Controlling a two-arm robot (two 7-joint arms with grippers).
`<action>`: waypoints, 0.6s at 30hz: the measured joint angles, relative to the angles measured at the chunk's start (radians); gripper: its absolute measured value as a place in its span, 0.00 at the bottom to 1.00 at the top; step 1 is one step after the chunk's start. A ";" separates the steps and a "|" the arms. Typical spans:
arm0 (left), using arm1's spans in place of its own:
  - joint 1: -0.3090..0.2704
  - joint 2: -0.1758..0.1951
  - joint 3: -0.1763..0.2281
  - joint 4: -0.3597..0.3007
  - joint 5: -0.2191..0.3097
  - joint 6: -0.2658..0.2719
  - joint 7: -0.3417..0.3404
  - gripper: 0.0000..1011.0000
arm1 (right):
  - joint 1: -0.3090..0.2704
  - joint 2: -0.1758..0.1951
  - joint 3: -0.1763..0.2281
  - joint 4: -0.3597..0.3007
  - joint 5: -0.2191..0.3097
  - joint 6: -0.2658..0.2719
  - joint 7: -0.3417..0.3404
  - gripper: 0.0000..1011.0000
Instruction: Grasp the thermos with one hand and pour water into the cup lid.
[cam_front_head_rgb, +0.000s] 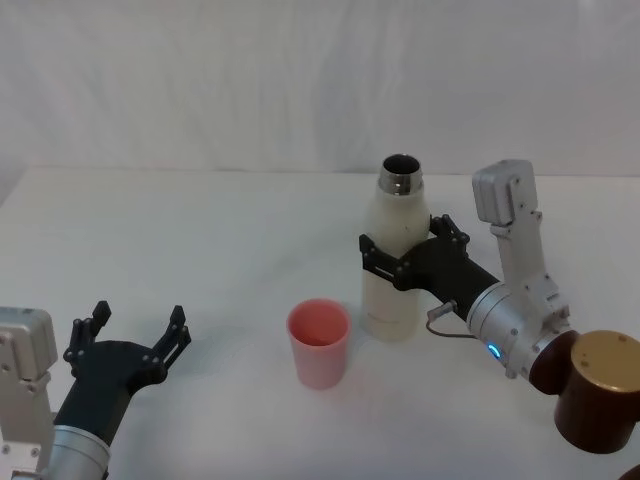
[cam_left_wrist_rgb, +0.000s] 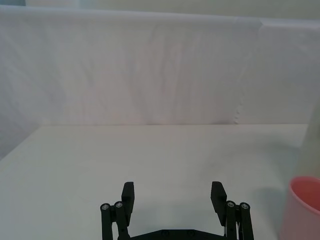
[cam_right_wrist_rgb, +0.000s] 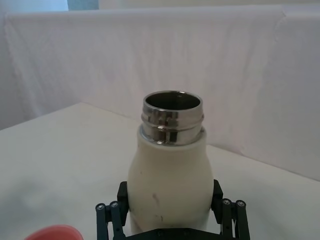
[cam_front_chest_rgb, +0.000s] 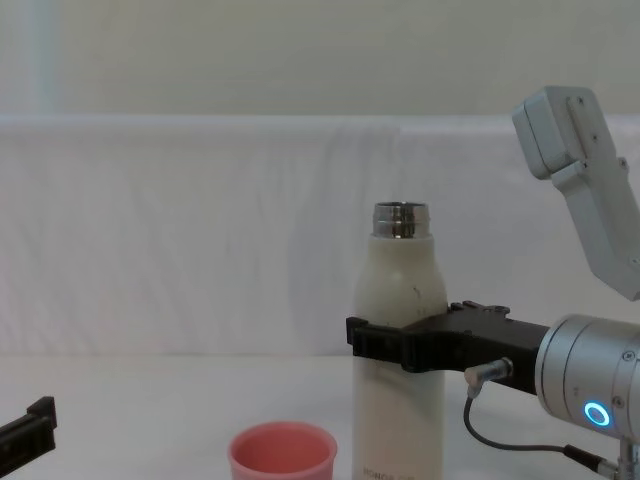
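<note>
- Upright on the white table (cam_front_head_rgb: 150, 220), the tall cream-white steel-necked thermos (cam_front_head_rgb: 392, 262) sits clamped mid-body by the right gripper (cam_front_head_rgb: 402, 250).
- Just left stands the salmon-pink plastic cup lid (cam_front_head_rgb: 319, 343); pouring likely means tilting leftward.
- Left gripper (cam_front_head_rgb: 138, 333) idles, fingers spread.

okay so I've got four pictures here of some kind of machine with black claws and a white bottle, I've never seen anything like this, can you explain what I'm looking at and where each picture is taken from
This is a two-armed robot at a white table. One picture looks down from its head, one looks across from its chest, and one comes from a camera on each wrist.

The black claws are grippers. The right gripper is around the middle of the thermos, a tall cream bottle with an open steel neck, standing upright on the table. The right wrist view shows the fingers on both sides of the bottle. The left gripper sits open, low on the robot's left, holding nothing.

The pink cup lid stands beside the bottle, on the robot's left of it. A brown joint shows on the right arm.
</note>
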 joint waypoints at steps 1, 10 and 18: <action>0.000 0.000 0.000 0.000 0.000 0.000 0.000 0.99 | 0.000 0.000 0.000 0.000 0.000 0.000 0.000 0.97; 0.000 0.000 0.000 0.000 0.000 0.000 0.000 0.99 | -0.001 -0.001 0.001 0.000 -0.002 0.001 0.001 0.99; 0.000 0.000 0.000 0.000 0.000 0.000 0.000 0.99 | -0.001 -0.001 0.001 0.000 -0.003 0.002 0.001 0.99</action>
